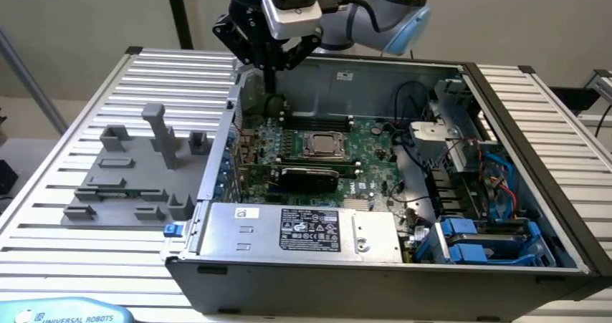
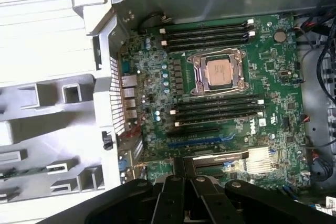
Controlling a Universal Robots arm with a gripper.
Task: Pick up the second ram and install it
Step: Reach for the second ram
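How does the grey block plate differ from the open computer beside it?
The grey block plate is low with one tall post; the open computer is a deep box. The plate is plain grey; the computer holds a green board and cables. Both sit on the slatted table.

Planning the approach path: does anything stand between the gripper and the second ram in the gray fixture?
The gripper hangs above a corner of the open case; the second ram lies in the gray fixture outside it. The case's side wall and the fixture's tall post stand between them, both seemingly lower than the gripper.
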